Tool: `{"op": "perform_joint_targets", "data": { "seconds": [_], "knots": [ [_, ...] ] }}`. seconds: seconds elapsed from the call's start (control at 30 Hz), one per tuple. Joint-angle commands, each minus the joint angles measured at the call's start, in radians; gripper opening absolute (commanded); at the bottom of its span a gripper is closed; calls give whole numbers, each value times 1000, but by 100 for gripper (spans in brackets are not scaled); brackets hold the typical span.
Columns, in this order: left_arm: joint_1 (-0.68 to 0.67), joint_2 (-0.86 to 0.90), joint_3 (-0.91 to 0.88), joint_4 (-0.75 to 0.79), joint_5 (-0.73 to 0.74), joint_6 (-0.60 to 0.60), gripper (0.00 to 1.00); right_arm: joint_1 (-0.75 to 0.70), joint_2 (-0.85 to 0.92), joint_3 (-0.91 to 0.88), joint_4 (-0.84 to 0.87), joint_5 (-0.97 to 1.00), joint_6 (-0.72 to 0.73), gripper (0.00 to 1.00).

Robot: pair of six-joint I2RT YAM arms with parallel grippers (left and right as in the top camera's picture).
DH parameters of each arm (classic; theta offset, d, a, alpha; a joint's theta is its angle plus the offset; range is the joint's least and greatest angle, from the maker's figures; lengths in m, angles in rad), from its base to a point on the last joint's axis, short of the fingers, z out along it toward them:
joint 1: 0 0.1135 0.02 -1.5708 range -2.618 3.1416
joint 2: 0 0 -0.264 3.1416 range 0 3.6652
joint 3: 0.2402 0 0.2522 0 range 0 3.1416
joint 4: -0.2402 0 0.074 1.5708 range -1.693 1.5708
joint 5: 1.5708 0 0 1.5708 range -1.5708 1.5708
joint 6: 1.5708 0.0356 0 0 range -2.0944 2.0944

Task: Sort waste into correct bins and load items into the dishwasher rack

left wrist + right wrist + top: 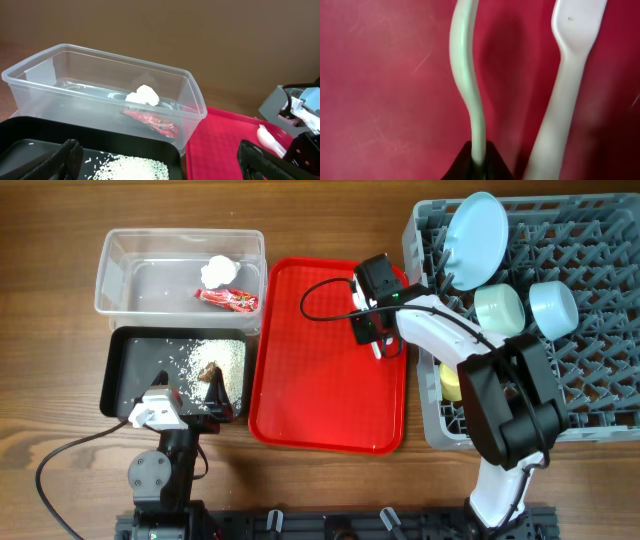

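A: What is met first in the right wrist view?

B: A slim white handle (pixel 466 75), seen edge-on, is clamped at the bottom edge by the dark tips of the right gripper (pixel 477 162), which are closed on it. A broad white handle (pixel 570 85) is laid just beside it, to the right, untouched.

A: How is the held piece laid relative to the fingers?

B: Its long axis is run straight away from them, up the frame, roughly parallel to its neighbour. Both are found on the red tray (pixel 320 395), at the edge next to the dishwasher rack (pixel 600 390), so a short sideways carry into the rack is judged to be called for. The right arm is by far the nearer. The left gripper (pixel 162 160) is held with fingers wide apart over the black tray (pixel 130 370), well apart from the cutlery.

A: What cannot be made out?

B: Both heads are cut off in the right wrist view, so fork and spoon cannot be told apart there. Tines are shown only in the left wrist view, on a fork (pixel 267 140). Whether the held handle is lifted or resting on the tray cannot be told. From overhead, the cutlery is mostly covered by the gripper.
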Motion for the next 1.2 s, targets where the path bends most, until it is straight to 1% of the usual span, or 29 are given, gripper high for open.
{"op": "perform_joint_targets", "data": {
  "seconds": [0.0,0.13,0.2,0.3,0.47,0.57,0.6,0.63,0.67,0.7,0.77,0.83,0.9,0.93,1.07,1.17],
  "knots": [
    [8,-7,-3,-7,8,13,100,2,-105,11,-30,14,37,6],
    [8,-7,-3,-7,8,13,100,1,-246,11,-66,23,37,6],
    [8,-7,-3,-7,8,13,100,-10,-336,11,-92,114,45,5],
    [8,-7,-3,-7,8,13,100,-59,-396,11,-102,219,52,5],
    [8,-7,-3,-7,8,13,100,-177,-375,0,-105,246,-45,5],
    [8,-7,-3,-7,8,13,100,-234,-319,0,-98,256,-59,6],
    [8,-7,-3,-7,8,13,100,-239,-309,0,-97,255,-76,16],
    [8,-7,-3,-7,8,13,100,-241,-304,0,-98,254,-93,30],
    [8,-7,-3,-7,8,13,100,-230,-312,4,-108,250,-101,38],
    [8,-7,-3,-7,8,13,100,-217,-323,9,-115,250,-101,42],
    [8,-7,-3,-7,8,13,100,-176,-362,21,-121,238,-96,46],
    [8,-7,-3,-7,8,13,100,-116,-416,26,-114,170,-93,53],
    [8,-7,-3,-7,8,13,100,-67,-434,26,-102,109,-90,57],
    [8,-7,-3,-7,8,13,100,-39,-433,25,-97,92,-77,61],
    [8,-7,-3,-7,8,13,100,11,-344,19,-66,96,3,62],
    [8,-7,-3,-7,8,13,100,11,-205,19,4,108,16,59]
  ]
}}
